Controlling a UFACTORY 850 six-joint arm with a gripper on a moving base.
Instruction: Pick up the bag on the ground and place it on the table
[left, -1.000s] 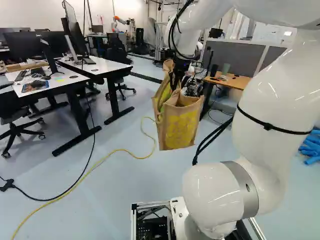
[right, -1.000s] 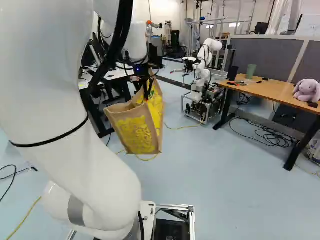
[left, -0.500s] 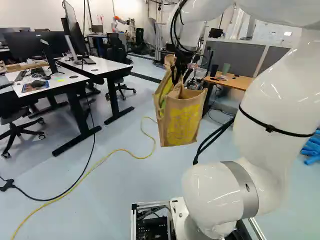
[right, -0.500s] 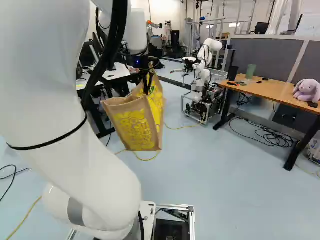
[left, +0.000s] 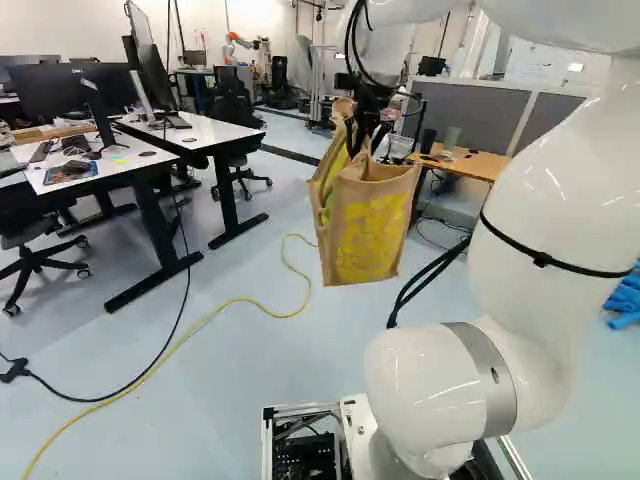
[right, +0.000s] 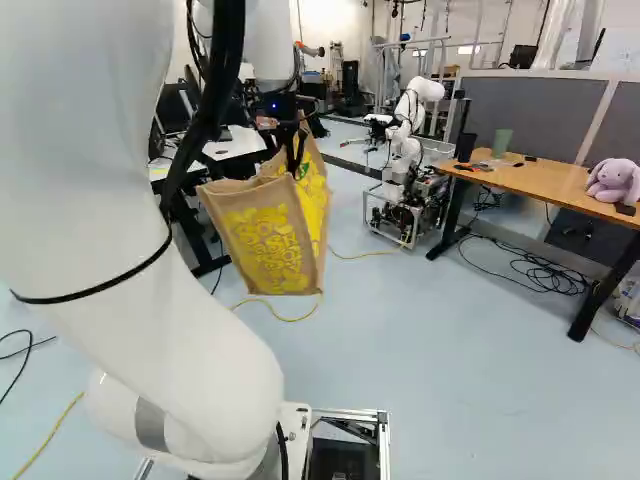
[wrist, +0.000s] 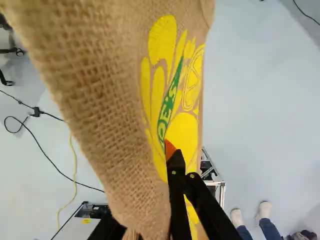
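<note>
Arm (left: 548, 165) higher; bag (left: 370, 235) seemingly gripped

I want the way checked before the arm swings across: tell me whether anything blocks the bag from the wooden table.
Perhaps: another robot stands beside the left end of the wooden table in the right base view, so heading there could pass close. That robot stands roughly between the bag and the table's nearer end.

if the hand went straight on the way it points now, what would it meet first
Probably the pale blue floor, and the bottom of the tan burlap bag with yellow print would touch it before the hand could, since the bag hangs from it; how far down is hard to judge.
</note>
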